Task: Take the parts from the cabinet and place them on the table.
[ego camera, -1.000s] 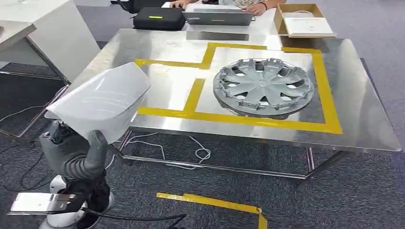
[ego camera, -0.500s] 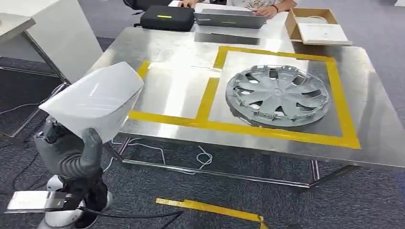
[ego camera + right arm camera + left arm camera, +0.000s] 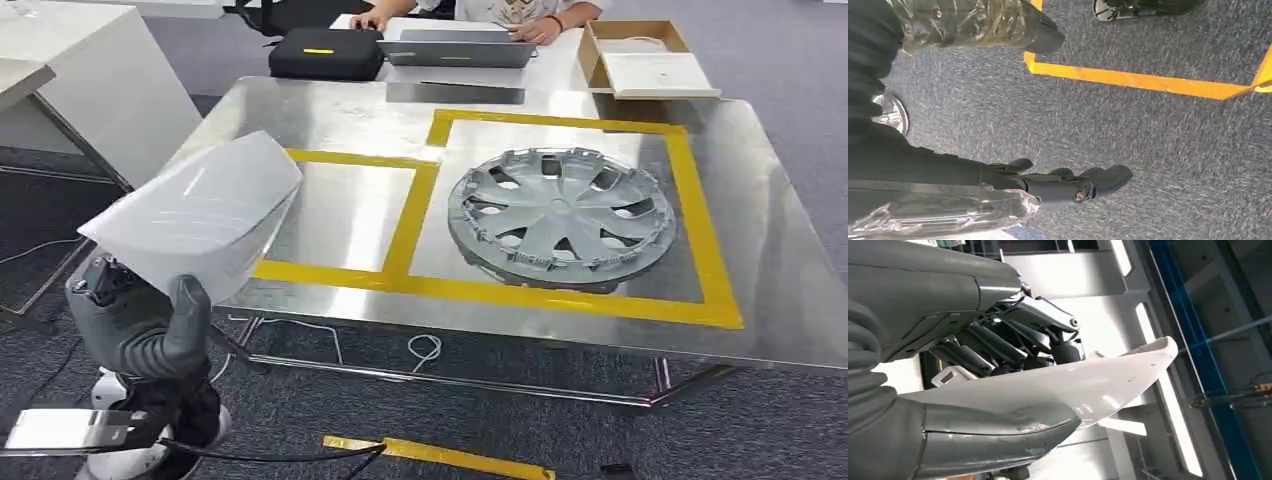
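Note:
My left hand [image 3: 150, 325] holds a white moulded plastic part [image 3: 195, 215] up in front of the near left corner of the steel table [image 3: 760, 300]. In the left wrist view the thumb and dark fingers [image 3: 998, 340] clamp the white part [image 3: 1088, 385] from both sides. A silver hubcap [image 3: 555, 215] lies flat on the table inside the right-hand yellow taped square. The smaller taped square [image 3: 345, 215] to its left holds nothing. My right hand [image 3: 1068, 182] hangs over the carpet with its fingers apart and nothing in them.
A black case [image 3: 325, 52], a laptop [image 3: 455, 48] and a cardboard box [image 3: 645, 60] sit at the table's far edge, where a person's hands [image 3: 540, 20] rest. A white counter [image 3: 80, 80] stands at left. Cables [image 3: 425, 350] and yellow tape [image 3: 440, 455] lie on the floor.
The whole picture has shifted, so the camera moved relative to the table. My left hand keeps holding the white part at the same height.

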{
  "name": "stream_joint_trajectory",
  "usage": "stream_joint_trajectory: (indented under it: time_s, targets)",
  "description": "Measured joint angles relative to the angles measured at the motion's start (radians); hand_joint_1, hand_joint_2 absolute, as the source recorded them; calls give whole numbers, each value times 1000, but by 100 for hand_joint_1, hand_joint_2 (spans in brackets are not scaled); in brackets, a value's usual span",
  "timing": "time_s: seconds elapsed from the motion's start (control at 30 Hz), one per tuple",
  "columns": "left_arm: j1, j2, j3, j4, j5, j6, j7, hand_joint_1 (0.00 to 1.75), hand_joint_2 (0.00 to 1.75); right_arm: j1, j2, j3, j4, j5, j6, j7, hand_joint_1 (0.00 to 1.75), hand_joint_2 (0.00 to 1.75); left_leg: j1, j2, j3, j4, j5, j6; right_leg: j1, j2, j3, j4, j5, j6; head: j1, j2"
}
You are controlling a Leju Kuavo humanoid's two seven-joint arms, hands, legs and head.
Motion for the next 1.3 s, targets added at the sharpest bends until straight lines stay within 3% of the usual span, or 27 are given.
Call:
stream_joint_trajectory:
  time_s: [0.03, 0.1, 0.13, 0.17, 0.2, 0.27, 0.33, 0.37, 0.43, 0.47, 0.5, 0.53, 0.6, 0.63, 0.67, 0.7, 0.73, 0.77, 0.83, 0.87, 0.97, 1.0, 1.03, 1.13, 1.17, 1.2, 1.3]
  targets:
    - [0, 0, 0, 0, 0, 0, 0, 175, 175, 0, 0, 0, 0, 0, 0, 0, 0, 175, 1, 0, 7, -31, 28, 0, 0, 1, 7, 0, -5, 2, 0, 0]
    - [0, 1, 1, 0, 0, 0, 0, 175, 175, -1, 0, 0, 0, 0, 0, 0, 0, 175, 2, 0, 47, -173, 151, 1, -1, 2, 33, 0, -23, 9, 0, 0]
    - [1, 2, 1, 0, 0, 0, 0, 175, 175, 0, 0, 0, 0, 0, 0, 0, 0, 175, 0, 1, 53, -214, 186, 7, -1, 2, 24, -2, -32, 15, 1, 0]
    - [-1, 4, 1, 0, 0, 0, 0, 175, 175, -2, 0, 0, 0, 0, 1, 0, 0, 175, -7, 5, 51, -230, 121, 12, 2, 5, 34, 0, -37, 26, 2, 0]
    - [1, 4, 1, -1, 0, 0, 1, 175, 175, -2, 0, 0, 0, 0, 3, 1, 0, 175, -8, 4, 54, -231, 149, 25, 2, 2, 28, -3, -44, 34, 2, 0]
    - [2, 4, 1, -3, 0, 0, 1, 175, 175, -1, 0, 0, 0, 0, 4, 1, 0, 175, -8, 2, 62, -244, 148, 41, 2, 0, 47, 3, -34, 49, 0, 0]
    - [0, 2, 3, -4, 0, 1, 0, 175, 175, -4, 0, 0, 0, 0, 4, 0, 0, 175, -1, 3, 88, -250, 146, 55, 1, -2, 26, 40, -55, 55, 3, 0]
    - [-2, 0, 3, -4, 0, 1, 0, 175, 175, -6, 0, 1, 0, 0, 3, 0, 0, 175, -1, 3, 93, -250, 140, 61, 0, -2, -12, 108, -76, 58, 7, 0]
    - [1, -1, 3, -4, 0, 0, 0, 175, 175, -7, 0, 1, 0, 0, 3, 1, 0, 175, -2, 3, 102, -250, 127, 62, -1, -2, -116, 263, -135, 64, 6, 0]
    - [1, -1, 3, -4, 0, 0, 0, 175, 175, -4, 0, 1, 0, 0, 3, 1, 0, 175, -2, 1, 109, -249, 119, 63, -1, -2, -156, 307, -148, 68, 6, 0]
    - [2, -1, 3, -4, 0, 0, 0, 175, 175, -2, 0, 1, 0, 0, 3, 1, 0, 175, -2, 0, 119, -249, 111, 62, -1, -2, -173, 306, -134, 70, 6, 0]
    - [2, -1, 3, -4, 0, 0, 0, 175, 175, -1, 0, 1, 0, 0, 3, 1, 0, 175, -2, -2, 130, -249, 103, 61, -1, -2, -171, 268, -93, 69, 6, 0]
    - [1, -2, 3, -4, 0, 0, 0, 175, 175, -1, 0, 1, 0, -1, 3, 1, 0, 175, -3, -2, 163, -249, 81, 55, 0, -2, -121, 101, 35, 58, 6, 0]
    - [1, -3, 4, -4, 0, 1, 0, 175, 175, -1, 0, 2, 0, -2, 3, 1, 0, 175, -2, -1, 165, -252, 70, 51, 3, -3, -104, 47, 73, 50, 6, 0]
    - [0, -2, 3, -3, 0, 3, 0, 175, 175, -1, 0, 2, 1, -2, 5, 1, 0, 175, -4, -1, 176, -250, 67, 46, 7, -6, -113, 43, 24, 47, 4, 0]
    - [-1, -3, 4, -4, 2, 5, 0, 175, 175, -2, 0, 3, 1, -2, 5, 1, 0, 175, -4, -2, 172, -252, 61, 37, 11, -6, -93, 35, 27, 36, 5, 0]
    - [0, -3, 4, -4, 6, 5, 2, 175, 175, 0, 0, 4, 1, -2, 5, 2, 0, 175, -5, -2, 185, -250, 60, 30, 12, -6, -97, 29, 44, 26, 4, 0]
    - [2, -3, 4, -4, 9, 5, 2, 175, 175, 2, 0, 4, 1, -2, 5, 3, 0, 175, -5, -1, 188, -247, 66, 23, 10, -5, -83, 26, 43, 19, 7, 0]
    - [-1, -2, 9, -4, 20, 4, 4, 175, 175, 0, 0, 4, 0, -2, 4, 3, 0, 175, -4, 0, 186, -220, 51, 15, 1, -4, -56, 8, 40, 10, 5, 0]
    - [-4, -2, 11, -4, 23, -1, 4, 175, 175, -2, 0, 5, 0, -2, 3, 3, 0, 175, -3, 0, 162, -175, 29, 12, 0, -3, -46, 4, 36, 4, -1, 0]
    - [0, -1, 18, -4, 47, -23, 14, 175, 175, -2, 0, 8, 0, -2, 4, 4, 0, 175, 1, 0, 30, 20, -51, 0, 0, -3, -27, 4, 17, -2, 0, 0]
    - [1, -1, 21, -3, 54, -28, 19, 175, 175, -1, 0, 8, 0, -2, 3, 4, 0, 175, 1, 0, 7, 32, -43, -2, 0, -2, -18, 4, 12, -1, 0, 0]
    - [1, -1, 22, -3, 59, -29, 21, 175, 175, -1, 0, 7, 0, -2, 3, 5, 0, 175, 2, 0, 4, 4, -2, -2, 0, 0, -7, 4, 3, 0, 0, 0]
    - [2, -1, 28, -3, 76, -37, 39, 175, 175, 0, 0, 8, 0, -4, 2, 5, 0, 175, 1, 1, 52, -205, 185, 8, 0, 4, 18, 2, -22, 9, 0, 0]
    - [3, -1, 28, 0, 84, -37, 45, 175, 175, 0, 0, 8, 0, -7, 0, 5, 0, 175, -6, 1, 48, -203, 148, 11, 2, 5, 30, 6, -28, 17, 5, 0]
    - [2, -3, 29, 2, 92, -34, 57, 175, 175, -1, 0, 8, 0, -10, -5, 5, 0, 175, -9, 2, 54, -238, 157, 20, 3, 5, 20, 10, -32, 26, 0, 0]
    - [4, -13, 30, 6, 97, -7, 63, 175, 175, 0, 0, 7, 0, -17, -12, 5, 0, 175, -6, 1, 59, -242, 166, 35, 4, 4, 30, -2, -40, 45, 3, 0]
